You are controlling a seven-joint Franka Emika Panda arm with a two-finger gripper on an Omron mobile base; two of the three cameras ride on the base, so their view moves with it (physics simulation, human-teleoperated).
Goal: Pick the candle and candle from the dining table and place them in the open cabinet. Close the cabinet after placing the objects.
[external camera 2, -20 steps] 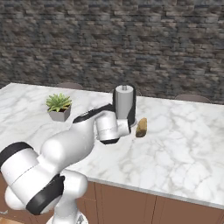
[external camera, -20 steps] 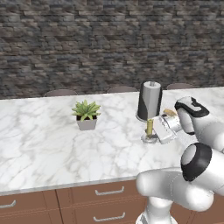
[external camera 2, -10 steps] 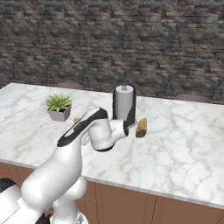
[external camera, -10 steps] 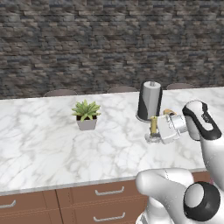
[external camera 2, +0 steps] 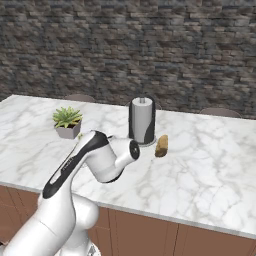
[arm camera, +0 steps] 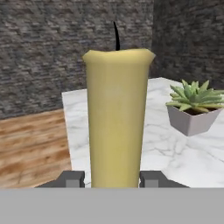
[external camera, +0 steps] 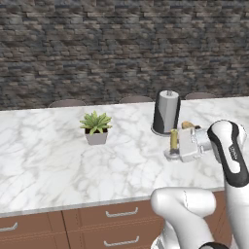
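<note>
The long marble surface [external camera: 58, 155] holds everything. Near its middle stands a dark paper-towel stand [external camera: 166, 113]. A small green plant [external camera: 96, 127] in a grey pot sits well to the left of the stand. A brown bread lump [external camera 2: 161, 145] lies just right of it. In front of the stand, the jaws [arm camera: 113, 179] pinch a yellow candle [arm camera: 116, 118] on both sides. The candle stands upright with a black wick.

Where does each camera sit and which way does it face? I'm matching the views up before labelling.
Left base view: behind-left, facing the brick wall; arm at lower right, gripper at the candle.
Right base view: behind-right; arm at lower left.
Hand view: on the hand, facing the candle between the fingertips.
All share the potted plant.
</note>
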